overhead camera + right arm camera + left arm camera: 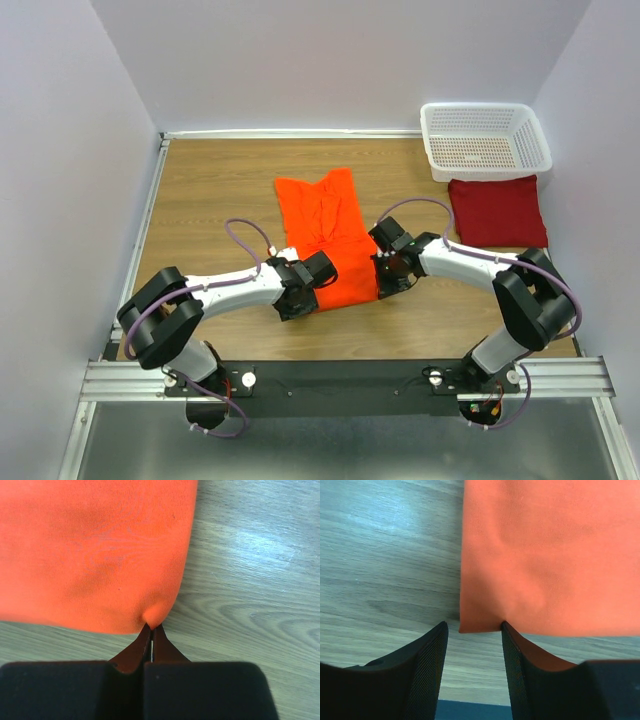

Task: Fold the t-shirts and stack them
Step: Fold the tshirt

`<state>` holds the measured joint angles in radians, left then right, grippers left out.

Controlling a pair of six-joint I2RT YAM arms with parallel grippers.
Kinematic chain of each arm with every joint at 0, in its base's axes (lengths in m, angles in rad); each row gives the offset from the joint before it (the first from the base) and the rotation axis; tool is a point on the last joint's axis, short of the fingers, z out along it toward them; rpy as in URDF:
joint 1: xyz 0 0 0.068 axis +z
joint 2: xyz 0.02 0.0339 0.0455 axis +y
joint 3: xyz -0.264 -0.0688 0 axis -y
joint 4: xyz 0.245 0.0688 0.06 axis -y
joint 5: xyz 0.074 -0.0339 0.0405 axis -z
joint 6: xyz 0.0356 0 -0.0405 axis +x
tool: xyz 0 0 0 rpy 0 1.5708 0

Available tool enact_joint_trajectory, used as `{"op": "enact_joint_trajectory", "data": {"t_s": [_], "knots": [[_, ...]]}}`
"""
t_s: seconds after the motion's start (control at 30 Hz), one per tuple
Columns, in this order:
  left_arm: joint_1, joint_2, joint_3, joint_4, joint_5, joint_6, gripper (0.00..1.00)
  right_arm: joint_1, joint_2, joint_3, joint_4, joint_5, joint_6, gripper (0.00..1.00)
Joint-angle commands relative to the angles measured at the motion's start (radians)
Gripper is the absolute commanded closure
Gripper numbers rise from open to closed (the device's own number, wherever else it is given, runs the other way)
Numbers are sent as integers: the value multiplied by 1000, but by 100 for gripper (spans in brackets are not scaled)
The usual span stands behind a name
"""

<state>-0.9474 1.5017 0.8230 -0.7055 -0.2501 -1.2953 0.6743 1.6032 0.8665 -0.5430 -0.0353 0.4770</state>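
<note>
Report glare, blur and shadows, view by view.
Top external: even light, sharp, only faint shadows on the table. Left wrist: pale glare on the wood, upper left; fingers dark. Right wrist: glare upper right; orange t-shirt weave sharp.

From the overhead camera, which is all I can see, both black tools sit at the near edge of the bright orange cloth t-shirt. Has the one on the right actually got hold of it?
Observer: Yes. Its wrist camera shows the right tool shut, pinching the near right corner of the bright orange cloth t-shirt into a small pucker.
Operator: And the left one?
Observer: No grip there. The left tool is open, with the shirt's near left corner lying between its two fingertips.
Operator: Is that corner up off the table?
Observer: It doesn't look so. It appears to lie flat on the wooden table.
</note>
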Motion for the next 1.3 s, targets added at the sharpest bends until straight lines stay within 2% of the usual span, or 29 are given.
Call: {"op": "enact_joint_trajectory", "data": {"t_s": [0.0,0.2,0.53,0.6,0.63,0.7,0.77,0.93,1.07,1.2,1.27], "knots": [[2,40,-8,-19,-66,2,44,16,80,-86,6,40,-12,99],[12,58,-18,6,-61,25,45,14,70,-92,6,40,-9,99],[33,109,-53,127,15,125,67,14,72,-104,3,8,-20,99],[33,129,-64,158,40,145,73,14,69,-104,3,3,-24,99],[35,132,-67,165,46,155,82,14,69,-103,3,2,-25,99],[35,149,-70,179,57,165,89,14,67,-97,3,0,-31,99],[35,153,-65,181,57,179,100,14,61,-89,2,5,-34,99],[35,134,-30,121,47,214,100,15,26,-57,-43,3,-48,99],[16,56,-54,75,167,264,100,15,-32,-69,-170,-35,-64,99],[-72,-95,-55,-55,254,278,100,14,-149,-66,-364,-87,-81,99],[-155,-144,-61,-65,387,283,100,14,-214,-44,-437,-180,-60,99]]}}
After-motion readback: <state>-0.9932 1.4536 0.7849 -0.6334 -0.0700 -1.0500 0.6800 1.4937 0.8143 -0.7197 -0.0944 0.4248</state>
